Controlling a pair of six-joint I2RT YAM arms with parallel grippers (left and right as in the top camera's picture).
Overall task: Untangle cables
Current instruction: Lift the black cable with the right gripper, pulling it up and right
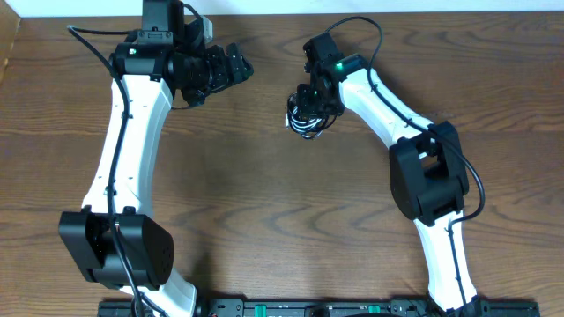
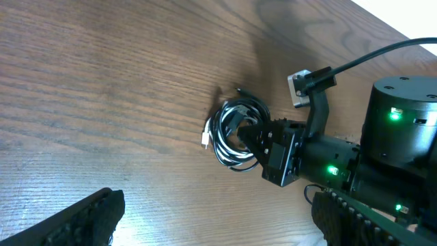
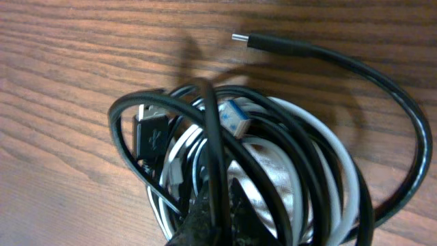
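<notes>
The cables [image 1: 304, 126] lie in a small coiled bundle of white and black cords on the wooden table, right of centre. In the right wrist view the bundle [image 3: 273, 171] fills the frame, with a blue plug [image 3: 233, 117], a black flat plug [image 3: 147, 134] and a loose black cord ending in a small metal tip [image 3: 240, 38]. My right gripper [image 3: 218, 222] is shut on one black cord [image 3: 212, 137] that runs up over the coil. My left gripper [image 1: 234, 67] hangs open well to the left of the bundle, holding nothing. Its fingers [image 2: 85, 219] frame bare wood.
In the left wrist view the bundle [image 2: 231, 133] rests just in front of the right gripper [image 2: 254, 137] and its arm [image 2: 403, 130]. The table's far edge [image 1: 264, 7] runs along the top of the overhead view. The arm bases [image 1: 308, 308] stand at the near edge.
</notes>
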